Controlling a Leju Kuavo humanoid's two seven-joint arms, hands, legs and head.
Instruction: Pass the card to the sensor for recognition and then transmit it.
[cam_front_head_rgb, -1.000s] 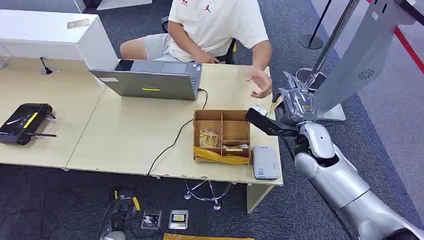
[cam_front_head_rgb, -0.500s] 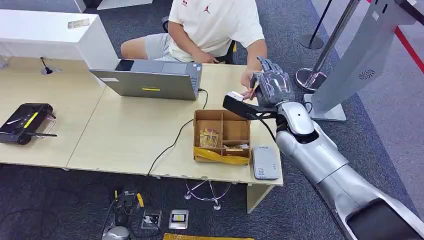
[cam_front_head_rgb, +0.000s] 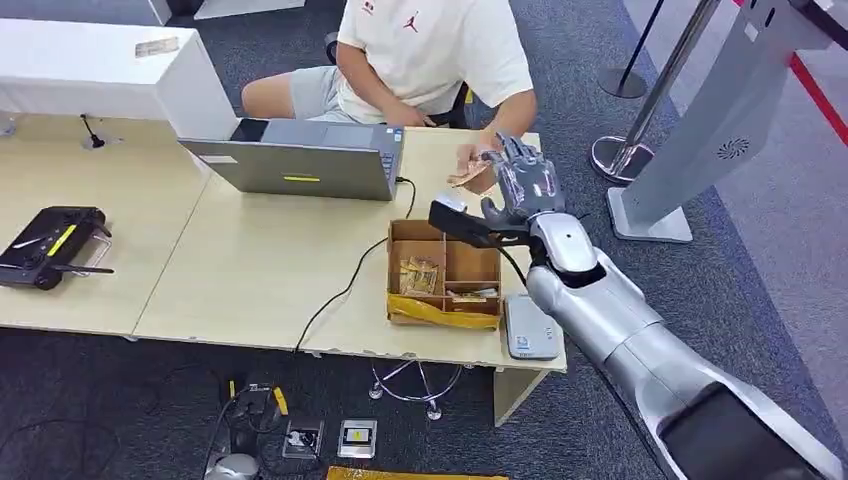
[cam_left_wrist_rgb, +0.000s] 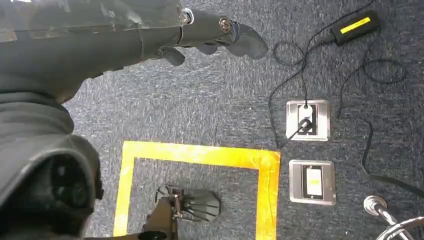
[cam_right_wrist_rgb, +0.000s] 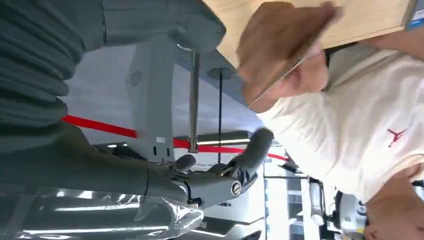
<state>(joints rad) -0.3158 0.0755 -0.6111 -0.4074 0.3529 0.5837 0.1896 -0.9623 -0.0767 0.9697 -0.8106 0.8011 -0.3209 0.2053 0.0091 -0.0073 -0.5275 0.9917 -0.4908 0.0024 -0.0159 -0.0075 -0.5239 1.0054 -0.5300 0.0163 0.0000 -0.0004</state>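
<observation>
A person's hand (cam_front_head_rgb: 482, 165) holds the tan card (cam_front_head_rgb: 466, 178) over the back of the table; the right wrist view shows the card (cam_right_wrist_rgb: 282, 42) blurred in that hand. My right hand (cam_front_head_rgb: 522, 186) hovers just right of it, fingers apart and holding nothing (cam_right_wrist_rgb: 225, 172). The white card sensor (cam_front_head_rgb: 530, 326) lies flat at the table's front right corner, nearer to me than the hand. My left hand (cam_left_wrist_rgb: 215, 32) hangs over the carpet with nothing in it.
A cardboard divider box (cam_front_head_rgb: 444, 272) sits to the left of my right forearm, left of the sensor. A grey laptop (cam_front_head_rgb: 300, 160) and its black cable (cam_front_head_rgb: 350, 285) are further left, a black controller (cam_front_head_rgb: 50, 245) at far left. A grey stand (cam_front_head_rgb: 700, 130) rises at the right.
My right arm swung left from beyond the table's right edge to above its back part. The card went from my right hand into the person's hand.
</observation>
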